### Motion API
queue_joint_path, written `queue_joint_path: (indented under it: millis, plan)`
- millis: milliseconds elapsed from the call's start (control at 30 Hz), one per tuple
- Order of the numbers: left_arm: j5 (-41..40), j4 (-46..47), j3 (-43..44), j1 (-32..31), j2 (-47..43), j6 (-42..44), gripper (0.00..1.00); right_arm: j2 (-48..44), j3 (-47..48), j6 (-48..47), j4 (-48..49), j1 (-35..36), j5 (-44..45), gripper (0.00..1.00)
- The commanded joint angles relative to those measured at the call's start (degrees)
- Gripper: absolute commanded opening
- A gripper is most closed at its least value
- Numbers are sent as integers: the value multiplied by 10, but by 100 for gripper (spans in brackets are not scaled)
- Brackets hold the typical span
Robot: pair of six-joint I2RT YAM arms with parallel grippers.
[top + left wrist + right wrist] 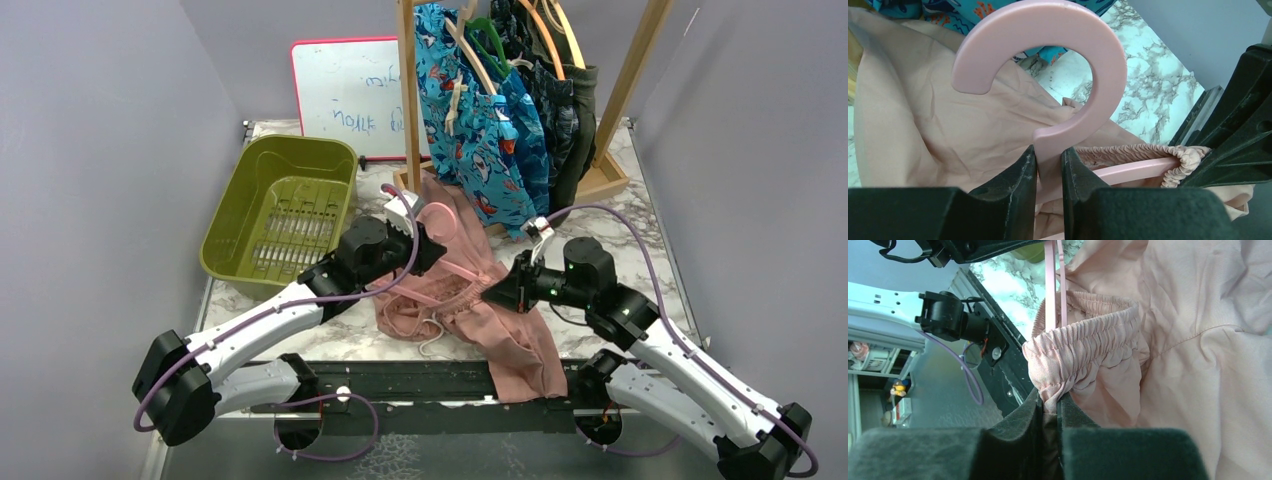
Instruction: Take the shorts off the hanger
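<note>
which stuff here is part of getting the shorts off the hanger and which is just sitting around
In the job:
dusty pink cloth shorts
pink plastic hanger
left gripper, shut on the hanger
right gripper, shut on the shorts' waistband

Lying about:
olive green plastic basket
red-framed whiteboard

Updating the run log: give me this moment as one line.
left fingers: shut on pink hanger neck | right fingers: shut on pink shorts waistband | status: waistband not yet off hanger
</note>
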Motion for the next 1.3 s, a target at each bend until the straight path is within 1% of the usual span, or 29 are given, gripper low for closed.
queue_joint_path:
  millis: [0, 33, 100, 133, 167, 200, 300, 333, 367, 433, 467, 500, 667, 733, 800, 933, 1033, 1167, 1267]
  plan:
    - [24, -8, 41, -4, 2, 24, 0, -16, 26, 4, -36, 1, 38, 15]
    - [24, -13, 44, -4, 3, 25, 0, -19, 26, 5, -37, 1, 42, 23]
    - [21, -21, 51, -4, 5, 27, 0, -24, 28, 9, -43, 1, 49, 33]
    - [19, -24, 54, -4, 6, 28, 0, -27, 30, 9, -48, 1, 56, 42]
    - [16, -27, 57, -4, 7, 30, 0, -29, 33, 9, -55, 1, 64, 47]
    - [12, -31, 60, -4, 7, 32, 0, -32, 37, 9, -63, 1, 74, 48]
    - [2, -45, 73, -4, 10, 39, 0, -40, 44, 0, -88, 1, 99, 44]
    - [-1, -55, 82, -4, 12, 44, 0, -42, 47, 1, -101, 1, 114, 43]
    - [-4, -64, 92, -3, 14, 49, 0, -44, 53, 3, -114, 1, 135, 39]
    - [-5, -78, 110, -4, 18, 57, 0, -52, 62, 12, -143, 1, 181, 24]
    - [-5, -82, 118, -3, 20, 60, 0, -58, 65, 15, -151, 1, 202, 19]
    - [-6, -86, 126, -3, 22, 62, 0, -66, 64, 17, -155, 1, 220, 16]
    - [-8, -91, 156, -4, 34, 68, 0, -108, 72, 43, -192, 1, 312, 15]
    - [-20, -102, 172, -3, 39, 71, 0, -124, 74, 56, -208, 1, 346, 13]
    - [-41, -120, 189, -3, 41, 71, 0, -143, 74, 76, -217, 1, 372, 12]
    - [-52, -122, 207, -4, 40, 75, 0, -172, 75, 84, -211, 1, 370, 12]
    - [-63, -128, 218, -3, 43, 84, 0, -183, 73, 82, -212, 1, 358, 15]
    - [-97, -143, 229, -4, 45, 92, 0, -194, 68, 88, -215, 1, 350, 13]
    - [-111, -146, 239, -4, 43, 98, 0, -205, 70, 110, -234, 1, 377, 10]
